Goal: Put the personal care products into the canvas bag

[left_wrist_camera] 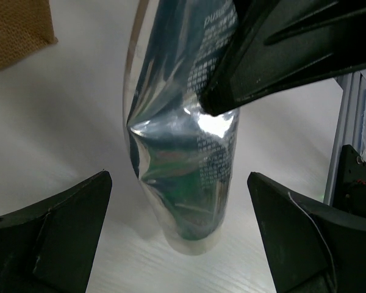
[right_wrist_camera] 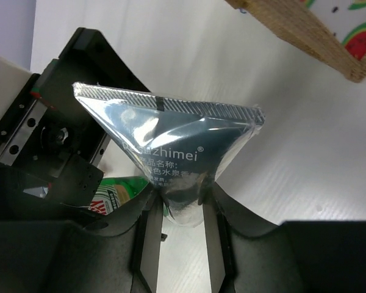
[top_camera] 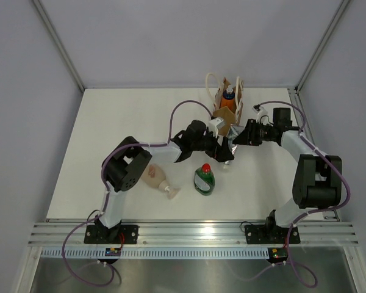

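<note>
The silver-white squeeze tube [right_wrist_camera: 171,140] is pinched between my right gripper's fingers [right_wrist_camera: 182,213], crimped end up. In the top view the right gripper [top_camera: 236,135] holds the tube [top_camera: 230,143] just in front of the canvas bag [top_camera: 227,101]. My left gripper [left_wrist_camera: 180,244] is open, and the tube [left_wrist_camera: 183,152] hangs between its spread fingers without touching them. The orange bottle with blue cap [top_camera: 229,97] stands inside the bag. The green bottle with red cap [top_camera: 204,178] and the beige pump bottle [top_camera: 157,179] lie on the table.
The two grippers meet close together at the table's middle; the left gripper [top_camera: 221,149] is just below the right one. The bag's corner shows in the left wrist view [left_wrist_camera: 12,30] and the right wrist view [right_wrist_camera: 305,30]. Grey walls enclose the white table [top_camera: 110,122].
</note>
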Motion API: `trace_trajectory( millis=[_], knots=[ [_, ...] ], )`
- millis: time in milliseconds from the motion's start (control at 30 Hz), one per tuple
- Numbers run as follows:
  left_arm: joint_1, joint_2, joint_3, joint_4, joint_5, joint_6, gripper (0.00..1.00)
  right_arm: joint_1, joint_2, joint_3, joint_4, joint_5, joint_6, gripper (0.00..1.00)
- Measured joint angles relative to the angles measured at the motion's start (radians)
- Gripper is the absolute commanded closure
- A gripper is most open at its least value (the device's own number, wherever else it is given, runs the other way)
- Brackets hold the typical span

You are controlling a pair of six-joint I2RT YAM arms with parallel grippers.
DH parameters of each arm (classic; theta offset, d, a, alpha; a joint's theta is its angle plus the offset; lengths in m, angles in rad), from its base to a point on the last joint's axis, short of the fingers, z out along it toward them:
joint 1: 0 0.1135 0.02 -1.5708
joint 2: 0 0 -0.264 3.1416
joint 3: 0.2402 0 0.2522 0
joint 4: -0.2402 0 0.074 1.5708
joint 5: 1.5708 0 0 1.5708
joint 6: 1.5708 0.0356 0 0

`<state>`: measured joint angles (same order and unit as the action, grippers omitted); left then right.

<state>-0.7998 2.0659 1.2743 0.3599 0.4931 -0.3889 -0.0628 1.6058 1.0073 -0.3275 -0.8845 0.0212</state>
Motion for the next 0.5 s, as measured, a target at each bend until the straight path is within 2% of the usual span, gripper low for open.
trace_trajectory(
  millis=[133,167,267,300,400,433,500],
  knots=[
    [0.0,0.013,0.012,0.034,0.009,-0.01,0.04,0.03,-0.012,-0.001,0.002,-0.024,-0.026,1.0],
    [0.0,0.018,0.012,0.043,0.013,-0.014,0.07,0.039,-0.013,-0.002,0.002,-0.026,-0.032,1.0],
    [0.0,0.034,0.012,0.081,0.04,-0.048,0.23,0.064,-0.016,-0.005,0.002,-0.03,-0.047,1.0],
    [0.0,0.039,0.012,0.092,0.053,-0.058,0.38,0.07,-0.017,-0.005,0.002,-0.032,-0.051,1.0],
    [0.006,0.045,0.008,0.105,0.074,-0.08,0.7,0.078,-0.02,-0.005,-0.007,-0.04,-0.065,1.0],
    [0.007,0.045,0.008,0.112,0.09,-0.085,0.87,0.078,-0.02,-0.005,-0.007,-0.037,-0.071,1.0],
    [0.008,0.045,0.006,0.122,0.103,-0.1,1.0,0.076,-0.026,-0.004,-0.018,-0.043,-0.085,0.9]
  ],
)
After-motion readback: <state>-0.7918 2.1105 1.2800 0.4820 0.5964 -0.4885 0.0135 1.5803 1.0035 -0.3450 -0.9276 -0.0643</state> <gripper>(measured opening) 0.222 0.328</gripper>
